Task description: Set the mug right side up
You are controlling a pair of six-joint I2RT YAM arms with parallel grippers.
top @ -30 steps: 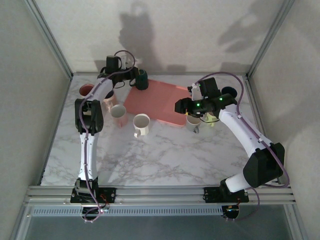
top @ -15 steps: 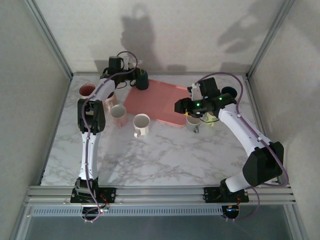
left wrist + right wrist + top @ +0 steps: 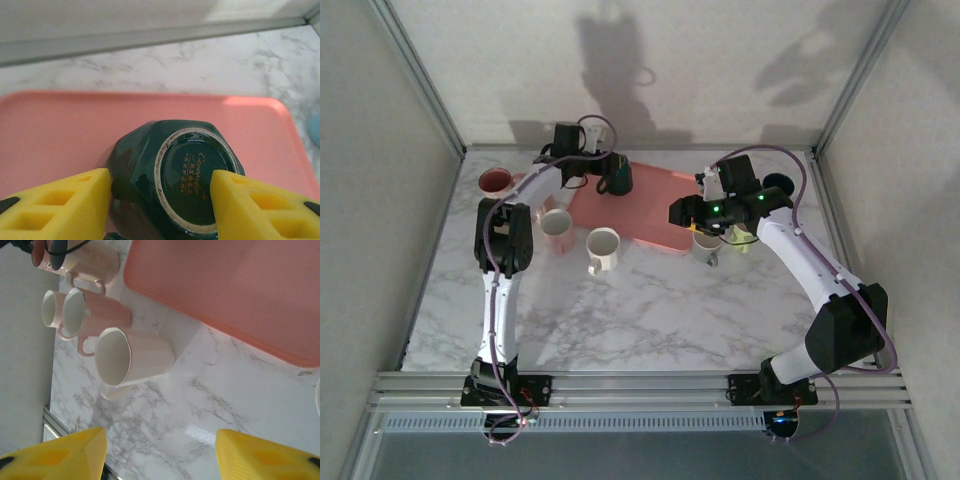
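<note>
Left hand (image 3: 160, 184) grips, right hand (image 3: 160, 440) hovers open.

You have white rounded links and black joint housings on the left arm (image 3: 498, 300) and right arm (image 3: 810, 262), with a purple cable (image 3: 804, 172) looping along each. Green lights (image 3: 720, 210) glow at the right wrist. The left pincer (image 3: 160, 177) and right pincer (image 3: 160, 435) carry blocky yellow fingers (image 3: 60, 205).

Robot lab test cell, not a home: marble-pattern bench (image 3: 650, 310) boxed in by plain white wall panels (image 3: 720, 60) on aluminium frame posts (image 3: 420, 80), left arm (image 3: 497, 295) and right arm (image 3: 810, 265) bolted to an extrusion rail (image 3: 640, 385).
</note>
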